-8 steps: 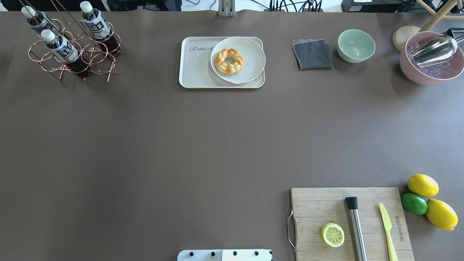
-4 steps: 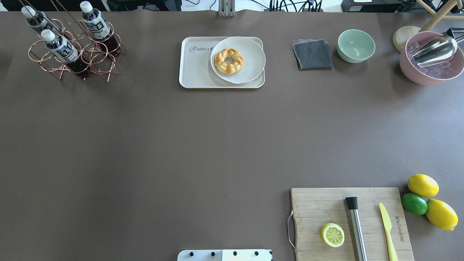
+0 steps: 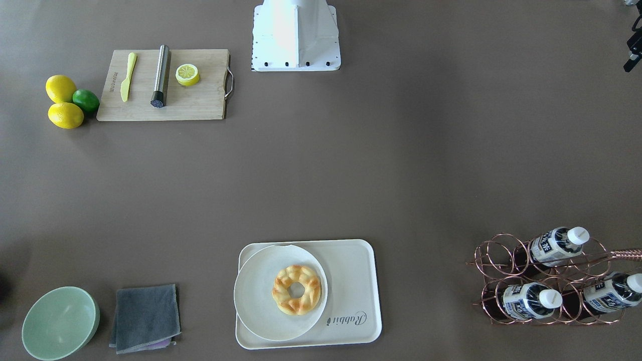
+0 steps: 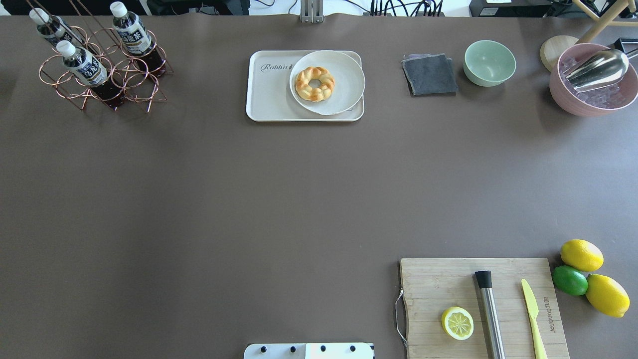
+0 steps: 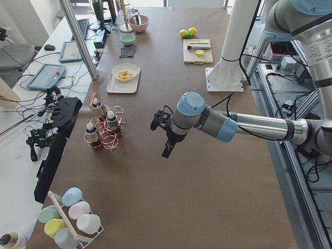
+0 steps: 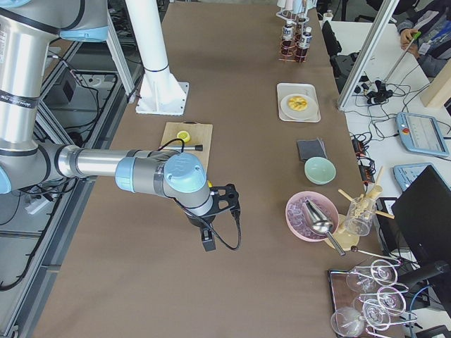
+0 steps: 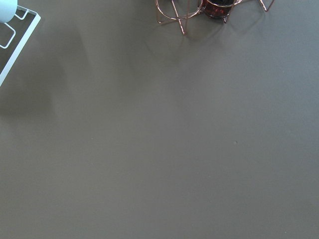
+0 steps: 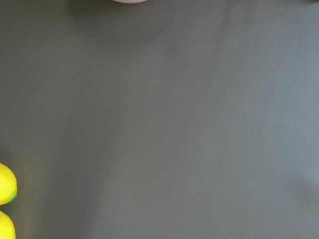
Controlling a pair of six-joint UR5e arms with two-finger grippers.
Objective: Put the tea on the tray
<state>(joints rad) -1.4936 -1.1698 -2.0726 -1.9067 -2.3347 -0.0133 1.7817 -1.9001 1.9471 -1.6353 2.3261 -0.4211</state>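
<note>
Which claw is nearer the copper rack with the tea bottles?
Left. The left claw hangs just beside the copper rack holding the tea bottles; the right claw is far off at the opposite end, near the pink bowl.

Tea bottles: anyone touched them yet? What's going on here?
Nothing is being handled yet. All three tea bottles stand in the copper wire rack, and none is on the tray. The tray carries a plate with a donut and has bare space at its lettered end. The left gripper hangs over bare table near the rack, the right gripper at the other end. Nothing shows in either; both are open.
</note>
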